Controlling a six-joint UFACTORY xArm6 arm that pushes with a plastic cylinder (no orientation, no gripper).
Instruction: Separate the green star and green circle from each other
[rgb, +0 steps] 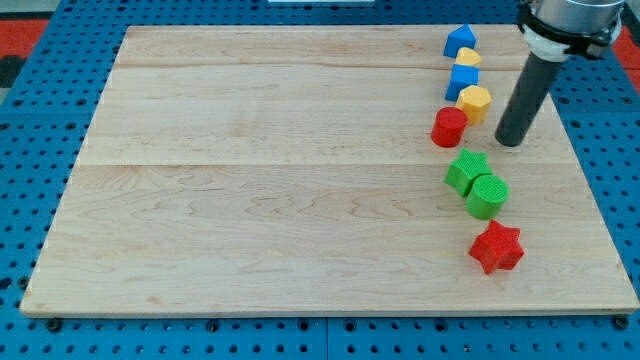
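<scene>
The green star (464, 169) lies on the wooden board (260, 180) at the view's right. The green circle (488, 195) touches it on its lower right side. My tip (510, 141) rests on the board above and to the right of the green star, a short gap away from it. The tip touches no block.
A red star (497, 247) lies below the green circle. A red cylinder (449, 127) sits just above the green star. Above it run a yellow hexagon (475, 102), a blue cube (463, 79), a yellow block (467, 57) and a blue house-shaped block (460, 39).
</scene>
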